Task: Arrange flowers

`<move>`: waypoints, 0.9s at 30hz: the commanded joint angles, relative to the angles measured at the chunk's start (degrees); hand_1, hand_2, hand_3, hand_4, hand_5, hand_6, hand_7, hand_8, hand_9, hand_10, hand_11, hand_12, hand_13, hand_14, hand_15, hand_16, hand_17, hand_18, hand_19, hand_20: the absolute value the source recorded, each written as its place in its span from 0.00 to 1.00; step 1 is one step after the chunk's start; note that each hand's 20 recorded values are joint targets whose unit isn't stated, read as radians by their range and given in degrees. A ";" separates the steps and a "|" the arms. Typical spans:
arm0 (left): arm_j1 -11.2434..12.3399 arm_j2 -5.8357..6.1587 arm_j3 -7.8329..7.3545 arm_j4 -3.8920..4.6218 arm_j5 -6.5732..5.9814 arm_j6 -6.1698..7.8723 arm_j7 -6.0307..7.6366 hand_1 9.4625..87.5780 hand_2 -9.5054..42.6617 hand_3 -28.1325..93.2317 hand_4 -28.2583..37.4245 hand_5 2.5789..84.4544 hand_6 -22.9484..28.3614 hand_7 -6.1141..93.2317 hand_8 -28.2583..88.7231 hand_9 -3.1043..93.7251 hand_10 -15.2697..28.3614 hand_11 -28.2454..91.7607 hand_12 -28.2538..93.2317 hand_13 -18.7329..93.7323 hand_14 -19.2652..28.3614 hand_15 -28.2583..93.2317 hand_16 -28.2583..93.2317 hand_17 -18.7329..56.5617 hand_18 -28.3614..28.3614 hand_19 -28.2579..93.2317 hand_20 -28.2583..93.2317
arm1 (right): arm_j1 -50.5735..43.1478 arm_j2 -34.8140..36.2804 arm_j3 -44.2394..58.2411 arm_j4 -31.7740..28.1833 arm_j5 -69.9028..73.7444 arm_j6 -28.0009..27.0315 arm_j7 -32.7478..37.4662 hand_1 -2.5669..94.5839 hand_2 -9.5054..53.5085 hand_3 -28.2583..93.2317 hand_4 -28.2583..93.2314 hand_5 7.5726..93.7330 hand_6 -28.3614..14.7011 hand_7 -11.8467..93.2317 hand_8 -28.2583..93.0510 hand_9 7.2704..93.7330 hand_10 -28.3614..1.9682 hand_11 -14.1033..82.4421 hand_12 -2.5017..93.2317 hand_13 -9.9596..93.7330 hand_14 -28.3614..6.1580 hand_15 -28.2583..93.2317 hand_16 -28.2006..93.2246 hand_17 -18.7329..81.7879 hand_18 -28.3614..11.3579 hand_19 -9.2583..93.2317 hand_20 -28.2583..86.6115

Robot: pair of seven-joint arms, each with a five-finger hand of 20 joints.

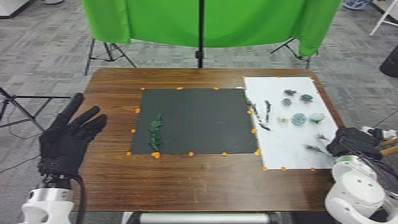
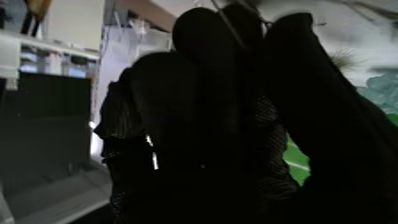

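Right hand: grip cannot be told. Spiky sprig just beside it: likely light, brittle; best pinched midway, gently.

In the head view I see a brown wooden table, its grain running from side to side. Around it there is a grey floor with a mottled pattern. Beyond the far edge of the table hangs a bright green cloth, with a thin black pole upright in front of it. Dark stand legs spread on the floor near the far left corner. Past the left edge I see another black tripod. In the right wrist view, a dark panel is below a pale horizontal strip.
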State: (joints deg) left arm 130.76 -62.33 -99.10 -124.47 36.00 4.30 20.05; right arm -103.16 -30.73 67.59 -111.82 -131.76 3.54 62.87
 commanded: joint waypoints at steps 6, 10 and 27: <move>1.69 -0.40 -1.31 -0.73 0.07 0.71 -0.55 0.16 0.29 0.86 0.00 0.38 0.51 0.18 0.15 0.36 0.78 0.41 0.34 0.38 1.00 0.62 0.19 0.17 1.00 0.57 0.57 | 7.98 -1.40 -4.81 -9.91 -0.71 3.76 -2.45 0.59 0.00 0.81 0.00 0.94 0.65 0.28 0.27 0.95 0.57 0.57 0.25 0.85 0.58 0.84 0.40 0.57 0.13 1.00 0.54; 2.26 -0.09 -1.45 -1.03 -0.05 0.98 -0.67 0.16 0.29 0.86 0.00 0.38 0.51 0.18 0.15 0.36 0.78 0.41 0.34 0.38 1.00 0.62 0.19 0.17 1.00 0.57 0.57 | 19.49 -4.52 -14.96 -11.20 4.11 5.40 -6.94 0.58 0.00 0.81 0.00 0.94 0.64 0.28 0.27 0.95 0.57 0.57 0.25 0.85 0.57 0.84 0.40 0.57 0.13 1.00 0.55; 1.33 0.04 -1.59 -1.41 0.50 1.07 -2.74 0.17 0.30 0.86 0.00 0.37 0.51 0.18 0.15 0.36 0.79 0.41 0.34 0.38 1.00 0.62 0.19 0.17 1.00 0.57 0.57 | 54.45 -29.72 -52.82 7.85 -2.43 -5.28 -9.12 0.54 0.00 0.81 0.00 1.00 0.64 0.29 0.29 1.00 0.57 0.62 0.25 0.89 0.54 0.86 0.41 0.61 0.09 1.00 0.64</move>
State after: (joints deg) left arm 132.18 -61.95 -100.31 -125.54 36.03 4.97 19.18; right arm -58.68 -51.34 20.87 -108.29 -130.07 4.27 54.92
